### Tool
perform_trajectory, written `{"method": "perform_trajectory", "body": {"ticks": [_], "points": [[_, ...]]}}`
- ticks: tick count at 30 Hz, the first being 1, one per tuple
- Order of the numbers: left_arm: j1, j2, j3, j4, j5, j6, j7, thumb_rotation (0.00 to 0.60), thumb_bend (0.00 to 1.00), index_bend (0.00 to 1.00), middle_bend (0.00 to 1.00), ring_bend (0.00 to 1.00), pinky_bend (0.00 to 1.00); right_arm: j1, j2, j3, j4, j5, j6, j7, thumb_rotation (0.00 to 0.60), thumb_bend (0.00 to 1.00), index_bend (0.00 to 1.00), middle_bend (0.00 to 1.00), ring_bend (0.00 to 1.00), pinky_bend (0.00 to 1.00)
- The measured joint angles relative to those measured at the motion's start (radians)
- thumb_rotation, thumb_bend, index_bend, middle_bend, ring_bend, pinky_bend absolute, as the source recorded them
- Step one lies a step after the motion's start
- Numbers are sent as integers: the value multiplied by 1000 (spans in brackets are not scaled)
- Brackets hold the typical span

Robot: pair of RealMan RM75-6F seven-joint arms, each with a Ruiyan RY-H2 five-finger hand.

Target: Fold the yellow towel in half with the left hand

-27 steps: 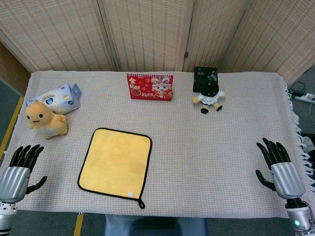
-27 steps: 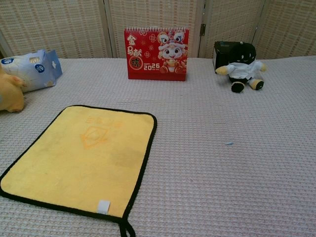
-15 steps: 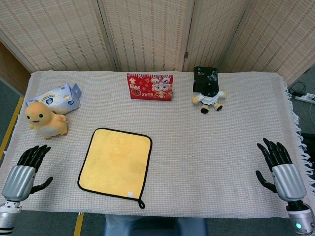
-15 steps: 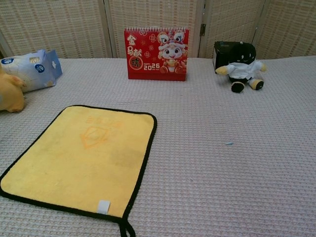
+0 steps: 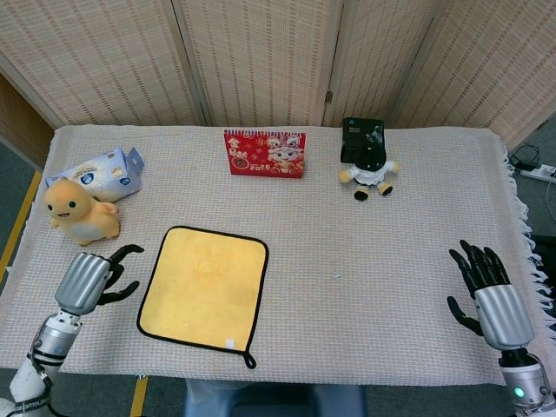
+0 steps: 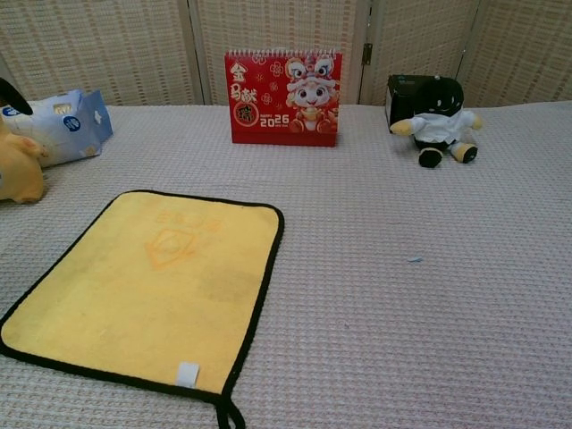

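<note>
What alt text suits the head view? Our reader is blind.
A yellow towel lies flat on a table. The left hand hovers open beside its left edge, the right hand open far right.

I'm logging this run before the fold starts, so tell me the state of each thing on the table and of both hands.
yellow towel: flat, unfolded, hanging loop at its near corner.
left hand: open, empty, beside the towel's left edge, not touching it.
right hand: open, empty, near the table's right edge.
red calendar: standing upright.
yellow plush: upright.
tissue pack: lying down.
black-and-white plush: in front of the black box.
</note>
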Motion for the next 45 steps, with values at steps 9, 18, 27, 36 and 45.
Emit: {"method": "perform_trajectory", "body": {"ticks": [9,18,27,36,45], "points": [[-173,-79,-61,16,-188,-295,78,600,319,431,1000,1000,1000,13,-3,12,37,31,-24,64,600,441,0,0,0,0],[-297,-190,-98,227,-270,-443,15,600,354,450,1000,1000,1000,21,-2,33,71,90,-52,112,600,441,0,0,0,0],[-395,-285,-100,413,-287,-561,-97,600,356,412,1000,1000,1000,31,-4,44,101,140,-100,138,600,441,0,0,0,0],[-454,-376,-86,575,-272,-601,-209,600,356,367,1000,1000,1000,23,0,48,120,173,-114,163,600,441,0,0,0,0],[-506,-465,-45,731,-225,-643,-320,600,404,391,1000,1000,1000,2,8,48,134,190,-100,189,600,441,0,0,0,0]]}}
